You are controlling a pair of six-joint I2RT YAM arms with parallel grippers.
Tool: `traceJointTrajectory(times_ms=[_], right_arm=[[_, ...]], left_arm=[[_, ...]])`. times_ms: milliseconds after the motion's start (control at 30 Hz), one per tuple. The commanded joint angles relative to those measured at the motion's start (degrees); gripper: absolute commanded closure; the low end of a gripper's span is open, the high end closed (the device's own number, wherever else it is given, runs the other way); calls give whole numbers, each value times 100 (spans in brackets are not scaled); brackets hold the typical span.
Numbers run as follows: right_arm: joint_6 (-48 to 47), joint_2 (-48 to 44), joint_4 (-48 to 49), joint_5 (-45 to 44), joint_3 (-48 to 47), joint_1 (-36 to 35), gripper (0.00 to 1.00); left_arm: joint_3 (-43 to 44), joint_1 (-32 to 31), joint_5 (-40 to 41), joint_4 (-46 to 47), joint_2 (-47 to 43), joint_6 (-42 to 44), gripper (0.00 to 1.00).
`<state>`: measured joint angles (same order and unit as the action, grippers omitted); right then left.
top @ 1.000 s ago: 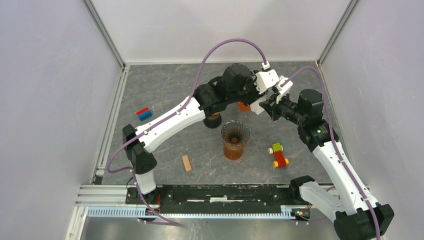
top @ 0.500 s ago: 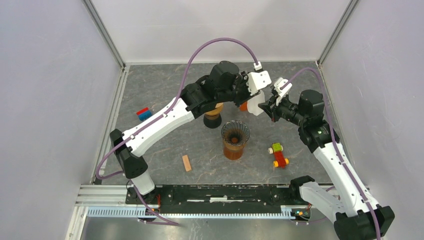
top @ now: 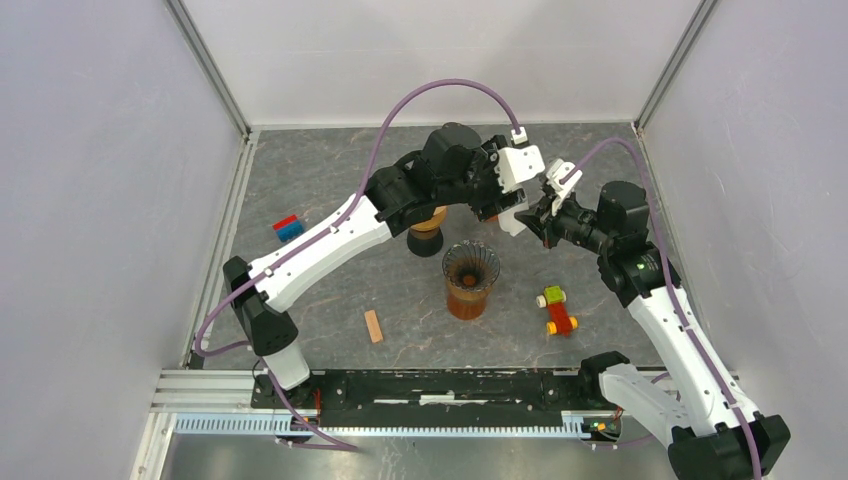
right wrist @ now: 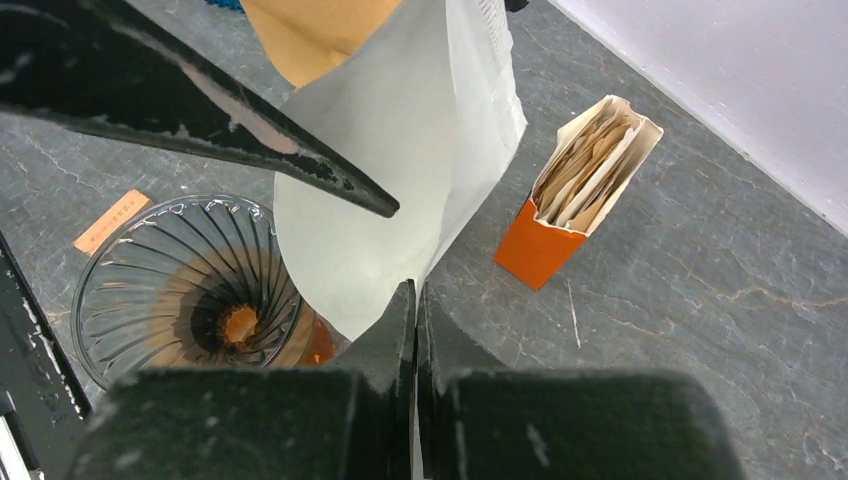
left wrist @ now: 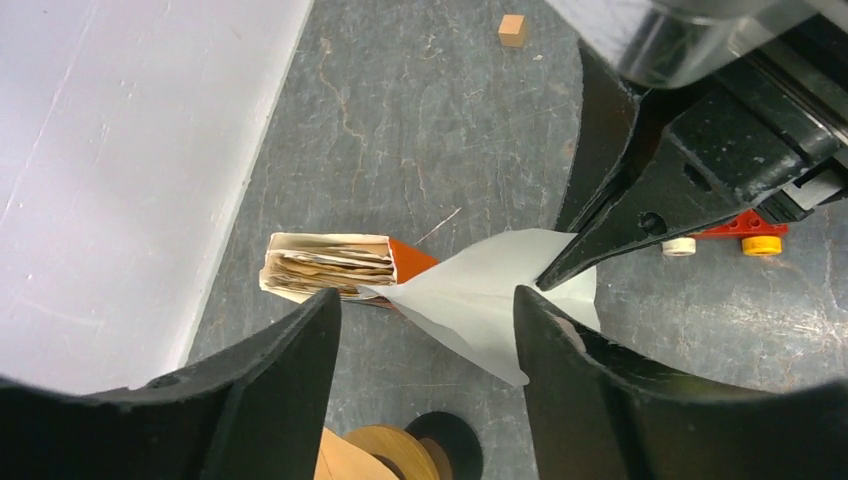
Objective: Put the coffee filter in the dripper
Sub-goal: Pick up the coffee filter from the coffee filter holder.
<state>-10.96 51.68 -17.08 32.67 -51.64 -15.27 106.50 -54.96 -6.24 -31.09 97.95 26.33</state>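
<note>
Pinched the coffee filter [right wrist: 400,180] in the shut right claw [right wrist: 414,290], up off the worktop [top: 330,180], just far-right of the glass dripper [right wrist: 190,290]. Had the left claw [left wrist: 425,310] open around its edge, likely to pull it open.

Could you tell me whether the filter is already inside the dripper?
No, the right gripper holds the filter in the air, outside the empty dripper.
</note>
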Motion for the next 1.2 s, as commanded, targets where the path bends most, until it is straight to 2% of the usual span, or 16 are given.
traceJointTrajectory(times_ms=[0, 167, 500, 933, 1000, 1100, 1133, 1167], right_arm=[[-171, -58, 25, 161, -127, -15, 100], [-196, -70, 18, 222, -118, -9, 100], [-257, -106, -48, 154, -119, -13, 100], [-306, -125, -61, 91, -119, -18, 100], [-332, -126, -78, 69, -110, -15, 100], [-358, -120, -85, 30, -79, -17, 100], [-356, -115, -71, 44, -60, -19, 100], [-354, -129, -45, 63, -32, -12, 100]], left_arm=[[221, 21, -67, 261, 56, 364, 25], [287, 20, -310, 99, 113, 549, 22], [417, 20, -598, -173, 205, 676, 57], [234, 48, -281, -15, 68, 702, 83], [182, 47, -140, 68, 37, 621, 82], [156, 39, 79, 155, 14, 505, 62], [153, 35, 142, 192, 7, 457, 49], [137, 29, 225, 227, 10, 415, 41]])
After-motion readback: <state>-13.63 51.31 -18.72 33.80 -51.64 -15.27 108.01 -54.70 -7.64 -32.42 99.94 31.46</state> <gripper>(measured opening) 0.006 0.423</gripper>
